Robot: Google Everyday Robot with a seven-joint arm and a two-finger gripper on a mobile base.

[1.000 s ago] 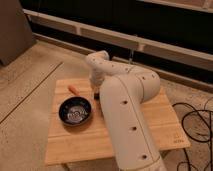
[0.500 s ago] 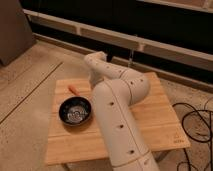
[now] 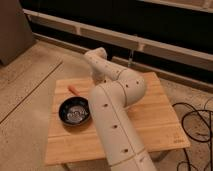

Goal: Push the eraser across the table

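Jaws of the gripper (image 3: 100, 76) are not shown plainly enough to call them apart or together, so I cannot tell. That gripper sits at the end of the white arm (image 3: 116, 125), low over the far-left part of the table (image 3: 156, 119) and largely merged with the arm's own pale casing from this angle. The arm rises from the near edge of the scene, runs up over the middle of the table as a thick tube dotted with small dark screw holes, bends at a rounded elbow, and then reaches back towards the far left, ending in a smaller rounded joint. The eraser does not show anywhere on the open wood, and I cannot tell where it lies. On the left side of the table, just beside the arm, sits a dark round pan (image 3: 74, 111) with a pale glint inside it, and its orange handle (image 3: 73, 89) points towards the far side. The table's light plank top stands on a speckled floor (image 3: 30, 85). Black cables (image 3: 196, 122) loop on the floor to the right of the table. Along the far side runs a pale ledge (image 3: 107, 36) below dark panels.
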